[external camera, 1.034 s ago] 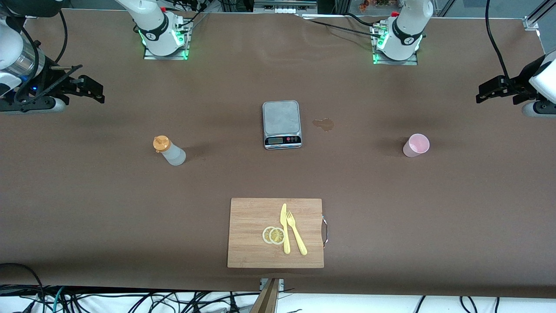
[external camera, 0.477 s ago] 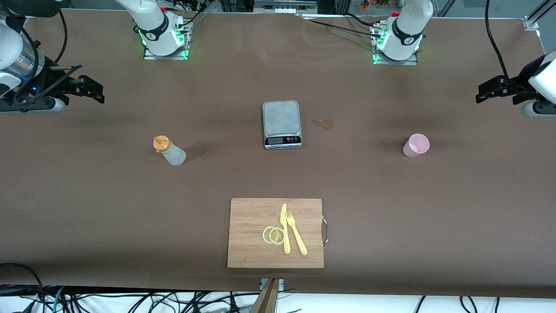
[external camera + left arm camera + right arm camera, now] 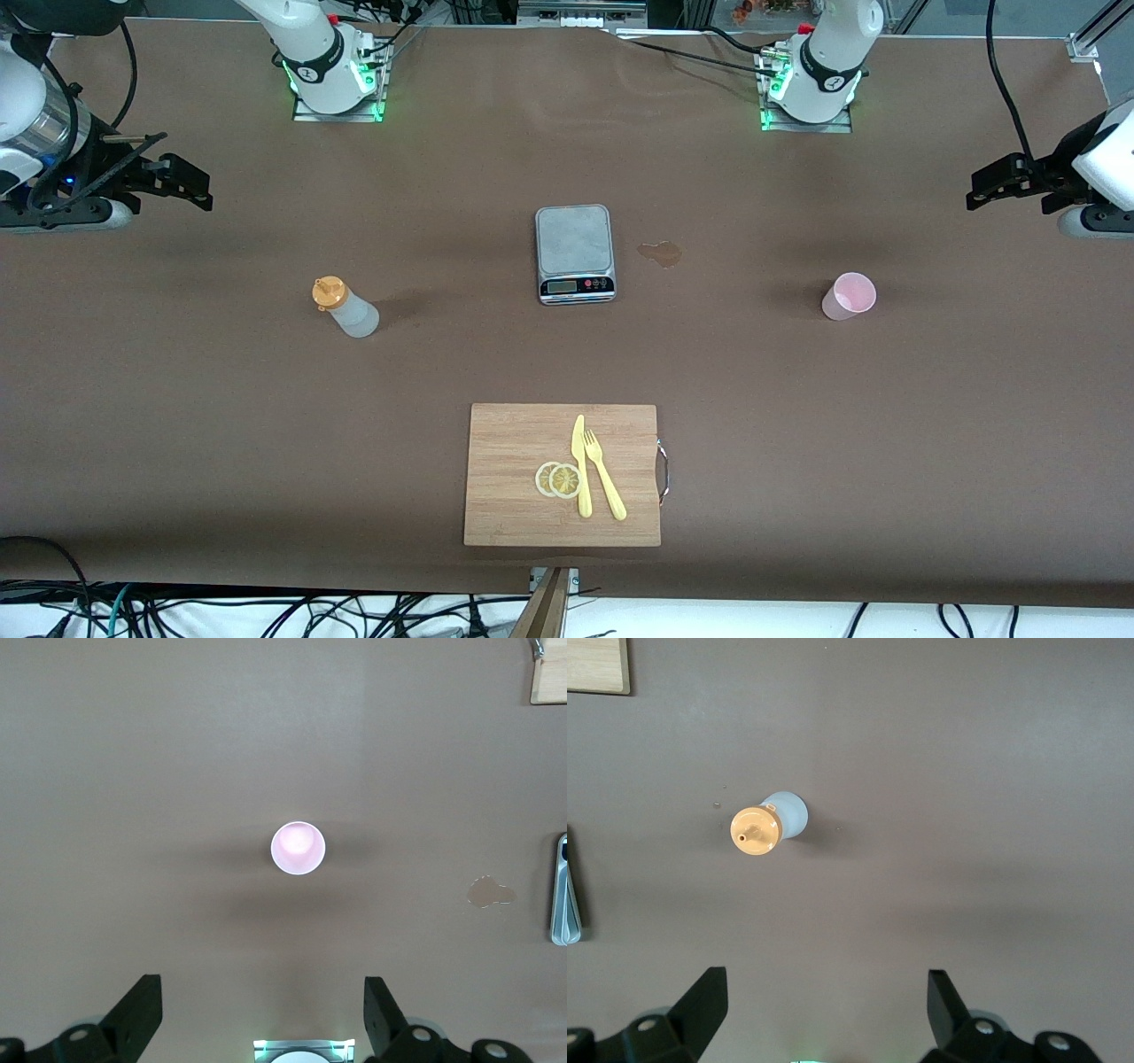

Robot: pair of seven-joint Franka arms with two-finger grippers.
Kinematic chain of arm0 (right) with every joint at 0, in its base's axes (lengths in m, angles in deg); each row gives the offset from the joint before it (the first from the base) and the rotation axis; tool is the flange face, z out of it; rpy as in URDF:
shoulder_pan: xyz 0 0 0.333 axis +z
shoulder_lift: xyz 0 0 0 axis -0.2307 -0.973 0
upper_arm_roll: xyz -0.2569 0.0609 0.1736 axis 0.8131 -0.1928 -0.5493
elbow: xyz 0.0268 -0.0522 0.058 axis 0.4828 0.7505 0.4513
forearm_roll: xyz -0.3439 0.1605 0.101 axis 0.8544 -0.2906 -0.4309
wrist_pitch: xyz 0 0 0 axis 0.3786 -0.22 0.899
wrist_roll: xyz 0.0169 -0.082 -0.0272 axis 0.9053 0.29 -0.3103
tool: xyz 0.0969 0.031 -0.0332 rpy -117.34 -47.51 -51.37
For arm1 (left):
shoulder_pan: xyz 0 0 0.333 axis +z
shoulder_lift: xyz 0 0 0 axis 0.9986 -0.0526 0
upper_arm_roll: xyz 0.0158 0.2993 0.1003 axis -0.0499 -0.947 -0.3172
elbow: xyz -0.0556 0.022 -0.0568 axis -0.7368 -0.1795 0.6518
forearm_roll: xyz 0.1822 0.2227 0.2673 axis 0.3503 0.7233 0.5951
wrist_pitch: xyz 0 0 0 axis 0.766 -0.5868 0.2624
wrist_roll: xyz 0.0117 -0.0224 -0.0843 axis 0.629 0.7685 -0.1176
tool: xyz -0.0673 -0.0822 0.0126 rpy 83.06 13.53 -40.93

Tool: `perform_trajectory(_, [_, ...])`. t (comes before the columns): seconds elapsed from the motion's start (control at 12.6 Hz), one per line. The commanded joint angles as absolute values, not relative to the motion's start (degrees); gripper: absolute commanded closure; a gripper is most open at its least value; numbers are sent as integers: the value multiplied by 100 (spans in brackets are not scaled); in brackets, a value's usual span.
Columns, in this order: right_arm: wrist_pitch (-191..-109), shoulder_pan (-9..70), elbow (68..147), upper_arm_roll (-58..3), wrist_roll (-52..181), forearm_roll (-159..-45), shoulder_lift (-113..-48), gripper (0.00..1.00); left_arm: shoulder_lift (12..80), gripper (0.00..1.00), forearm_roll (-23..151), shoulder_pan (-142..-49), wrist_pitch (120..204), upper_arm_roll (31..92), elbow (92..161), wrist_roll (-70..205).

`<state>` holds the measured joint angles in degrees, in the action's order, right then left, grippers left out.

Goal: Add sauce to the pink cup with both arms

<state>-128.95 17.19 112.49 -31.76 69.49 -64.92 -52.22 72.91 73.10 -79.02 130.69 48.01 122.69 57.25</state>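
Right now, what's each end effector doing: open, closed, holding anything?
Left end effector: open, empty, up over the table above the pink cup.
Right end effector: open, empty, up above the sauce bottle.

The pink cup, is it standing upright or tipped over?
Upright. The pink cup shows a full round rim, mouth up, in the left wrist view; in the front view it stands on its base.

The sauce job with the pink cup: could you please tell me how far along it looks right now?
Nothing looks done yet. The small translucent squeeze bottle with an orange cap stands untouched toward the right arm's end of the table, and the pale pink plastic cup stands toward the left arm's end. In hand: nothing; the right tool hangs open above the bottle, the left tool open above the cup. Left: grasping both, bringing them together, squeezing.
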Motion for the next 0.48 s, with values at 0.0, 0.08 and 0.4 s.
perform_trajectory(0.0, [-12814,1685,11125,-3172,6868,-6557,-5263,0,6942,0,7431,-8039,13042,4685,12075,5683])
perform_trajectory(0.08, [-12805,1685,11125,-3172,6868,-6548,-5255,0,6861,0,7432,-8039,13085,4685,12075,5683])
perform_trajectory(0.4, [-12822,1668,11125,-3172,6868,-6557,-5263,0,6913,0,7423,-8013,13567,4667,12582,5674])
